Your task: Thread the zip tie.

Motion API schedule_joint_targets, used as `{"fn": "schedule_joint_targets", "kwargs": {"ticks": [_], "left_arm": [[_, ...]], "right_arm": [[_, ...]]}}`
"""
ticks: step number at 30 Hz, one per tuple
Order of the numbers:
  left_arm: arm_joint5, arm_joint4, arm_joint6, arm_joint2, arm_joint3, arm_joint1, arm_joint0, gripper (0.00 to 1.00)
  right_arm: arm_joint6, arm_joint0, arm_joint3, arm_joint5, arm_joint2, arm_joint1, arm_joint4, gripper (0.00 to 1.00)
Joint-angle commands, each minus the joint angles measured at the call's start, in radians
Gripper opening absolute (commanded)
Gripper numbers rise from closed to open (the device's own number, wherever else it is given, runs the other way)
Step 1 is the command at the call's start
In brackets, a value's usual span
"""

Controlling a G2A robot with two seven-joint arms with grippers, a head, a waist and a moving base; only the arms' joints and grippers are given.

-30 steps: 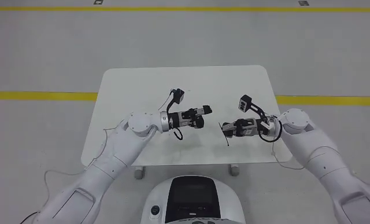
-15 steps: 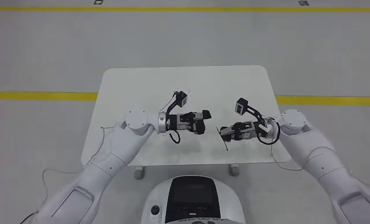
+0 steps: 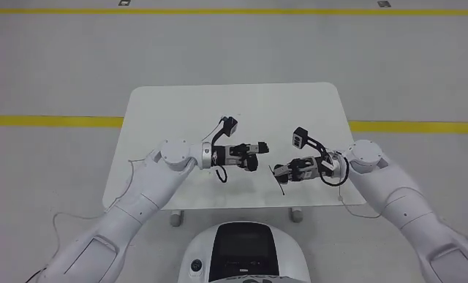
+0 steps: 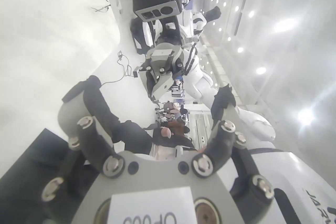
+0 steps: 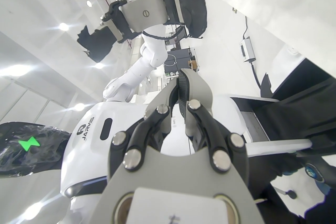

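A thin black zip tie [image 3: 278, 180] hangs from my right gripper [image 3: 277, 170], which is shut on its upper part above the table's front half. The strap slants down toward the table's front edge. In the right wrist view the right gripper [image 5: 180, 81] has its fingers pressed together. My left gripper [image 3: 260, 147] hovers just left of it, a small gap away, open and holding nothing. The left wrist view shows the left gripper [image 4: 152, 91] with its black-padded fingers [image 4: 84, 88] spread wide, facing the right gripper [image 4: 157, 72]. From the right wrist view the left gripper [image 5: 147, 12] is seen head-on.
The white table [image 3: 183, 115] has rounded corners and carries nothing else. Both arms hang over its front half. Grey floor with yellow lines surrounds it.
My right gripper has carried the zip tie leftward toward the left gripper. The left gripper has shifted slightly nearer the table's front, so the gap between them has narrowed.
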Motion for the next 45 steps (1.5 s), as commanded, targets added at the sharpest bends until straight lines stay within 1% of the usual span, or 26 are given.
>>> {"fn": "schedule_joint_targets", "kwargs": {"ticks": [1, 6, 8, 12, 13, 14, 15, 16, 17, 19, 21, 23, 27, 29, 34, 38, 41, 44, 45], "left_arm": [[0.001, 0.002, 0.018, 0.0, -0.006, 0.0, 0.003, 1.0], [0.001, 0.002, 0.018, 0.0, -0.006, 0.0, 0.003, 1.0], [0.007, 0.019, 0.039, 0.007, -0.022, 0.001, 0.011, 1.0], [0.013, 0.032, 0.024, 0.01, -0.036, 0.005, 0.013, 1.0], [0.014, 0.031, 0.023, 0.009, -0.037, 0.006, 0.014, 0.84], [0.014, 0.031, 0.021, 0.009, -0.038, 0.007, 0.015, 0.75], [0.013, 0.029, 0.017, 0.009, -0.04, 0.008, 0.016, 0.68], [0.013, 0.028, 0.016, 0.009, -0.04, 0.009, 0.016, 0.51], [0.013, 0.029, 0.014, 0.01, -0.04, 0.009, 0.015, 0.45], [0.013, 0.03, 0.01, 0.012, -0.04, 0.01, 0.015, 0.44], [0.015, 0.033, 0.005, 0.015, -0.04, 0.011, 0.014, 0.36], [0.02, 0.034, -0.001, 0.02, -0.038, 0.012, 0.011, 0.35], [0.026, 0.039, -0.001, 0.028, -0.036, 0.012, 0.006, 0.38], [0.026, 0.04, -0.003, 0.032, -0.036, 0.012, 0.004, 0.36], [0.03, 0.044, -0.001, 0.041, -0.033, 0.013, 0.0, 0.35], [0.032, 0.044, -0.001, 0.047, -0.03, 0.013, -0.005, 0.26], [0.03, 0.045, -0.001, 0.051, -0.029, 0.013, -0.008, 0.22], [0.03, 0.044, 0.001, 0.054, -0.028, 0.014, -0.009, 0.09], [0.029, 0.044, 0.001, 0.055, -0.028, 0.014, -0.009, 0.07]], "right_arm": [[0.001, 0.0, 0.0, 0.002, 0.0, -0.001, -0.002, 0.0], [0.001, 0.0, 0.0, 0.002, 0.0, -0.001, -0.002, 0.0], [-0.03, -0.013, -0.018, 0.007, 0.001, -0.002, -0.009, 0.0], [-0.025, -0.022, -0.026, 0.015, 0.012, -0.002, -0.01, 0.0], [-0.021, -0.023, -0.026, 0.014, 0.015, -0.002, -0.01, 0.0], [-0.018, -0.024, -0.026, 0.014, 0.018, -0.001, -0.01, 0.0], [-0.015, -0.025, -0.026, 0.013, 0.021, -0.001, -0.011, 0.0], [-0.013, -0.026, -0.025, 0.013, 0.024, -0.002, -0.01, 0.0], [-0.011, -0.026, -0.024, 0.012, 0.027, -0.001, -0.01, 0.0], [-0.006, -0.028, -0.022, 0.009, 0.034, -0.002, -0.01, 0.0], [0.0, -0.03, -0.019, 0.01, 0.038, -0.002, -0.011, 0.0], [0.004, -0.031, -0.017, 0.012, 0.041, -0.003, -0.013, 0.0], [0.015, -0.033, -0.014, 0.01, 0.043, -0.005, -0.016, 0.0], [0.015, -0.033, -0.015, 0.007, 0.042, -0.007, -0.017, 0.0], [0.015, -0.032, -0.01, 0.005, 0.039, -0.011, -0.016, 0.0], [0.015, -0.029, 0.0, 0.006, 0.036, -0.016, -0.012, 0.0], [0.015, -0.026, 0.006, 0.006, 0.032, -0.02, -0.012, 0.0], [0.013, -0.022, 0.014, 0.007, 0.029, -0.025, -0.013, 0.0], [0.013, -0.021, 0.016, 0.007, 0.028, -0.027, -0.014, 0.0]]}}
